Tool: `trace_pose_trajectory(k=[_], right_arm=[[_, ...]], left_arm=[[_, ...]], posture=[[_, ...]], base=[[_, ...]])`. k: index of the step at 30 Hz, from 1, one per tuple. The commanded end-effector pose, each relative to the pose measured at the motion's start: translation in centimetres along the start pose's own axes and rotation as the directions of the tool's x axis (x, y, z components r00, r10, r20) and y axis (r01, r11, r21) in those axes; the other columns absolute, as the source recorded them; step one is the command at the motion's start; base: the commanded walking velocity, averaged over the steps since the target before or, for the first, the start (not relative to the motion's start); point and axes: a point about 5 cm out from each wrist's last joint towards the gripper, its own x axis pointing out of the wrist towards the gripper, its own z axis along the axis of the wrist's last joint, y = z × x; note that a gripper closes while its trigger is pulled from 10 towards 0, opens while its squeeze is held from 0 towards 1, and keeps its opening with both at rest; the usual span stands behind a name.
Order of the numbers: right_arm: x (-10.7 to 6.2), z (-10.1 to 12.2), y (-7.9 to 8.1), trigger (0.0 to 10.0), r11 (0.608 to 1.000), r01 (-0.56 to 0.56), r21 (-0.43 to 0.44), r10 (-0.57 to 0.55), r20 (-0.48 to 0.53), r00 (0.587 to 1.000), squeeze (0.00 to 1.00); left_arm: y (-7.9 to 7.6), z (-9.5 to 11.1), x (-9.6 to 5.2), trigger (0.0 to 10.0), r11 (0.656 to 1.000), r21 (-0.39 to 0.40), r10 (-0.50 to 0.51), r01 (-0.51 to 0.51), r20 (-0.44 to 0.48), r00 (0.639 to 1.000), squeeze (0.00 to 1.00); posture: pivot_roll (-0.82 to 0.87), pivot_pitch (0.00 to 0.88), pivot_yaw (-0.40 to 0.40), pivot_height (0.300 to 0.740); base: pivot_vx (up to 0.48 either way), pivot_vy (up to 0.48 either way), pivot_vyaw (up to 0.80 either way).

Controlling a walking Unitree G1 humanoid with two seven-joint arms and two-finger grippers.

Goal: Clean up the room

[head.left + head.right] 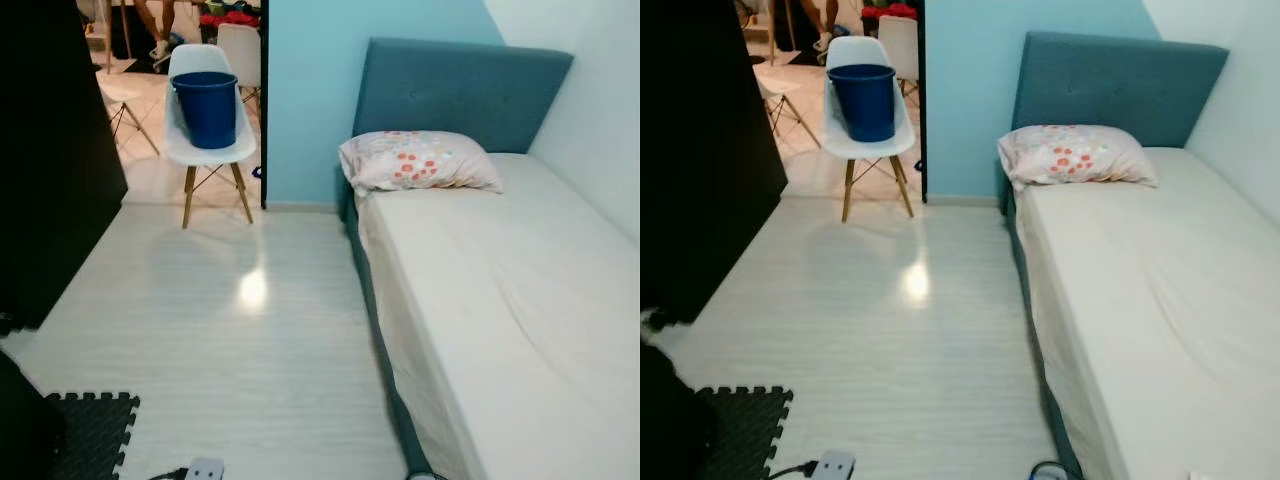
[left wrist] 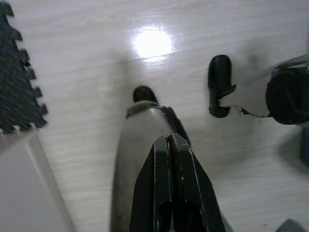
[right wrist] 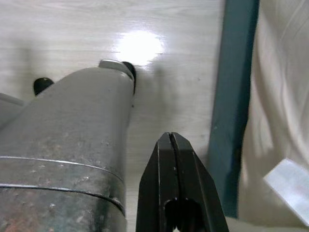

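Observation:
A bed [image 1: 520, 290] with a cream sheet and a teal headboard [image 1: 455, 90] runs along the right wall, with a floral pillow [image 1: 418, 160] at its head. A blue bucket [image 1: 207, 107] sits on a white chair [image 1: 210, 150] by the doorway at the back. My left gripper [image 2: 169, 140] hangs shut and empty over the pale wooden floor [image 2: 96, 96], beside my own leg and foot. My right gripper [image 3: 170, 137] is shut and empty too, pointing down at the floor next to the bed's teal base [image 3: 231, 96].
A tall black cabinet [image 1: 50, 150] stands on the left. A black foam mat [image 1: 95, 430] lies at the near left floor. A person's legs [image 1: 155, 25] show beyond the doorway, near more chairs.

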Motion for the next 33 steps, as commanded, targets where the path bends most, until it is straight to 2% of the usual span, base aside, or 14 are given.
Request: trace_pose_trajectory(k=[1, 6, 12, 26, 33], right_arm=[[-0.08, -0.94, -0.28, 10.0, 1.0, 0.016, 0.001, -0.016, -0.034, 0.999, 0.0], [-0.08, -0.9, -0.34, 10.0, 1.0, 0.023, 0.004, -0.023, -0.033, 0.999, 0.0], [-0.08, -0.85, -0.37, 10.0, 1.0, 0.027, 0.01, -0.027, -0.03, 0.999, 0.0], [-0.06, -0.69, -0.38, 10.0, 1.0, 0.03, 0.007, -0.03, -0.024, 0.999, 0.0], [-0.06, -0.68, -0.37, 10.0, 1.0, 0.031, 0.004, -0.031, -0.023, 0.999, 0.0]], left_arm=[[-0.43, 0.21, 0.04, 10.0, 1.0, 0.007, -0.013, 0.013, 0.005, 1.0, 0.0], [-0.45, 0.29, 0.05, 10.0, 1.0, 0.008, -0.014, 0.014, 0.008, 1.0, 0.0], [-0.47, 0.35, 0.05, 10.0, 1.0, 0.01, -0.014, 0.014, 0.01, 1.0, 0.0], [-0.42, 0.47, 0.06, 10.0, 1.0, 0.019, -0.007, 0.007, 0.013, 1.0, 0.0], [-0.4, 0.47, 0.06, 10.0, 1.0, 0.024, -0.006, 0.006, 0.013, 1.0, 0.0]], posture=[[-0.02, 0.0, -0.076, 0.74], [-0.02, 0.0, -0.076, 0.74], [-0.02, 0.0, -0.076, 0.74], [-0.02, 0.0, -0.082, 0.74], [-0.02, 0.0, -0.081, 0.74]], base=[[0.0, 0.0, 0.0], [0.0, 0.0, 0.0], [0.0, 0.0, -0.8], [0.0, 0.0, 0.0], [0.0, 0.0, -0.8]])
